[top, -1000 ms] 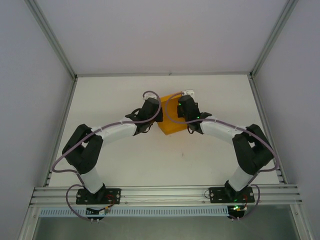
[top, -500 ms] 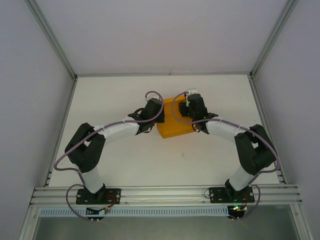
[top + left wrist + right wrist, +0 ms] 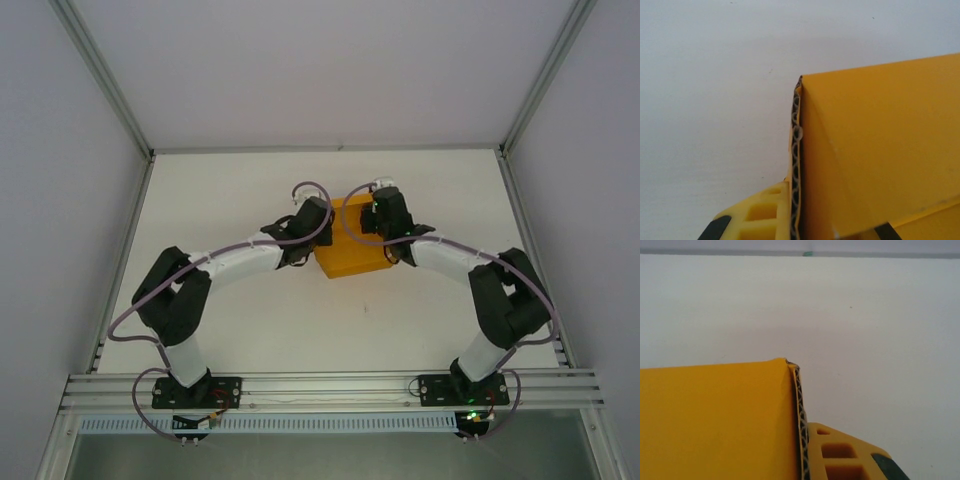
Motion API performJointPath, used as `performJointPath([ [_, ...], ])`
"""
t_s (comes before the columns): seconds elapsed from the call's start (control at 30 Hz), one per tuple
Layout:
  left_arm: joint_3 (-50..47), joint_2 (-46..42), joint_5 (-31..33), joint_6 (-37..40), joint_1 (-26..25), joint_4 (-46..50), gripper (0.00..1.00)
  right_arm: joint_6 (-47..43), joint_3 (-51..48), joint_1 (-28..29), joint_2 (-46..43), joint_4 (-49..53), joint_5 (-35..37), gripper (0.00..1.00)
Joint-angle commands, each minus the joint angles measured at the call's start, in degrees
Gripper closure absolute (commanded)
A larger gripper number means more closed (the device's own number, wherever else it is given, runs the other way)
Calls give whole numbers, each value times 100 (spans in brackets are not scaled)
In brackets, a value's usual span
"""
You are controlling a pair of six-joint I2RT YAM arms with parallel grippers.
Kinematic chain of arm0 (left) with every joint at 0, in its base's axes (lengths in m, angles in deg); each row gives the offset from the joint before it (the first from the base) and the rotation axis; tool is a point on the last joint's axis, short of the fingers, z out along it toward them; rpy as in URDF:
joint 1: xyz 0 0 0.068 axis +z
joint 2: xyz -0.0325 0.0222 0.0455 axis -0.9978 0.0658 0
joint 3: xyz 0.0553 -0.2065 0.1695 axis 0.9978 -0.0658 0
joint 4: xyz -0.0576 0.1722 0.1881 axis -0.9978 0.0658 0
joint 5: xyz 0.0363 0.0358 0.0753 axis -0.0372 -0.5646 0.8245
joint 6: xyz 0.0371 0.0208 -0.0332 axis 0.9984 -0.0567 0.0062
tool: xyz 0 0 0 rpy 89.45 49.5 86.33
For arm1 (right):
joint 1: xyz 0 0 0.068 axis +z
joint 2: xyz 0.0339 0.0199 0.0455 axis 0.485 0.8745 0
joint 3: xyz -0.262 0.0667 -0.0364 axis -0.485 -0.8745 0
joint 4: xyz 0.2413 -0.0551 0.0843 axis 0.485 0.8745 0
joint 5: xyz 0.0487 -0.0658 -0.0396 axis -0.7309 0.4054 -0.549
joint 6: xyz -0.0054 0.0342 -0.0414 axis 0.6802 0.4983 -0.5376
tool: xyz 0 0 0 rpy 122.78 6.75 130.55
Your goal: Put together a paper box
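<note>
Since a second ago both arms have edged toward the right side of the desk, and the paper box between them has gone along, showing a broader orange-yellow face from above than it did. The box sits near the middle of the desk, slightly toward the far side, with the left claw at its left edge and the right claw at its far right corner. In the left wrist view a yellow finger lies against the outside of a corrugated wall edge, and the dark tip of the opposite finger shows beyond a sloping panel, so this claw is clenched on the paper box. In the right wrist view one yellow finger touches the outer side of a corrugated edge while the box covers the other finger, and that claw too is clenched on the box
</note>
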Motion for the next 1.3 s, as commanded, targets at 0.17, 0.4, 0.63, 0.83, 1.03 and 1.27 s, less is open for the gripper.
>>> performJointPath([
  [0.17, 540, 313, 481, -1388, 83, 932, 100, 1882, 455, -156, 700, 446, 3248, 100],
  [0.4, 614, 331, 318, -1551, 181, 1072, 100, -129, 221, 5, 925, -1075, 3790, 96],
  [0.63, 725, 388, 427, -1678, 225, 1286, 100, -559, -174, 48, 780, -1728, 2704, 86],
  [0.83, 633, 286, 427, -1505, 256, 1135, 100, -860, -449, 31, 346, -1687, 1556, 71],
  [1.03, 414, 130, 351, -1205, 270, 876, 100, -631, -487, 13, -21, -998, 571, 66],
  [1.27, 368, 57, 309, -1091, 265, 678, 100, -464, -450, 17, -57, -553, 14, 65],
])
